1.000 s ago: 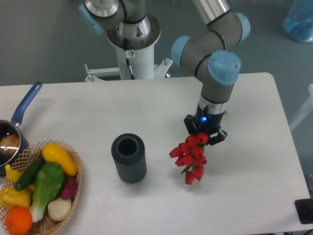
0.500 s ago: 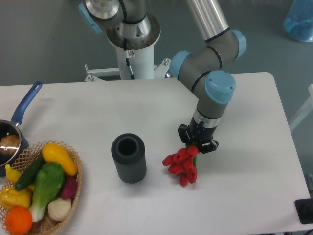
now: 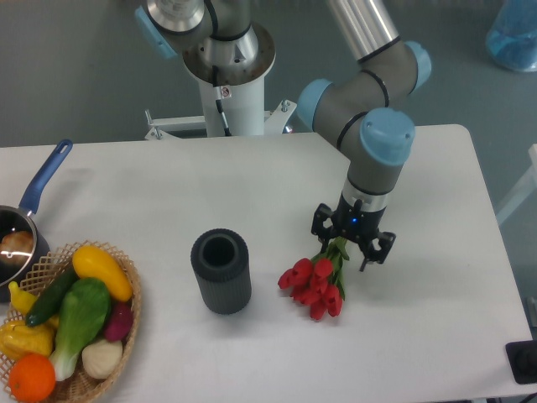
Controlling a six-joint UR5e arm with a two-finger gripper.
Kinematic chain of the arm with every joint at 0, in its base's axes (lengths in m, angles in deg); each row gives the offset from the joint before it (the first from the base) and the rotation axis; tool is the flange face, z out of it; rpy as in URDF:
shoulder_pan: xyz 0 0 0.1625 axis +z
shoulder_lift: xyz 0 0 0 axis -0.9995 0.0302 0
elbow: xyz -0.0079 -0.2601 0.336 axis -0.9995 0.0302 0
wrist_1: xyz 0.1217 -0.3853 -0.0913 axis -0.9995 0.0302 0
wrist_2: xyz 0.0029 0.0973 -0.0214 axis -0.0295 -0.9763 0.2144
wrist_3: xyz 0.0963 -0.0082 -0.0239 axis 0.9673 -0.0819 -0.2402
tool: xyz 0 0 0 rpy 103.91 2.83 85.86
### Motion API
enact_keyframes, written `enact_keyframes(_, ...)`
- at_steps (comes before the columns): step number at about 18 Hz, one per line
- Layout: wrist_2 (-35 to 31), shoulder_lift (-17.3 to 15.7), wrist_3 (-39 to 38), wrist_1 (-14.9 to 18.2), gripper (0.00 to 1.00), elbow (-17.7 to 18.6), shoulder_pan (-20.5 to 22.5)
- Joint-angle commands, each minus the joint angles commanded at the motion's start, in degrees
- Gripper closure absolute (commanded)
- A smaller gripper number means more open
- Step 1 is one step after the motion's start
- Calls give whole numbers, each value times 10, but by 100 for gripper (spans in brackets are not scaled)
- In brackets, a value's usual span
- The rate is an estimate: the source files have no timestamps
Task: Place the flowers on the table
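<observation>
The flowers [image 3: 315, 284], a bunch of red tulip buds with green stems, lie on the white table [image 3: 436, 319] to the right of the dark cylinder. Their stems point up and to the right, under my gripper. My gripper [image 3: 353, 246] hangs just above the stem end with its two fingers spread apart on either side of the stems. It holds nothing.
A dark ribbed cylinder [image 3: 221, 270] stands upright left of the flowers. A wicker basket [image 3: 126, 323] of vegetables sits at the front left corner. A pot with a blue handle [image 3: 42, 180] is at the left edge. The arm's base [image 3: 228, 63] stands behind the table.
The gripper has opened and let go of the flowers, which now lie flat on the table. The gripper has hardly moved.
</observation>
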Motion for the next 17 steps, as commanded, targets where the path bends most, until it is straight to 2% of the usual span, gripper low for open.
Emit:
enact_keyframes(4, -1, 1, 17, -3, 0, -11, 18)
enact_keyframes(14, -6, 5, 200, 3, 0, -16, 47)
enact_keyframes(17, -19, 7, 203, 4, 0, -13, 52)
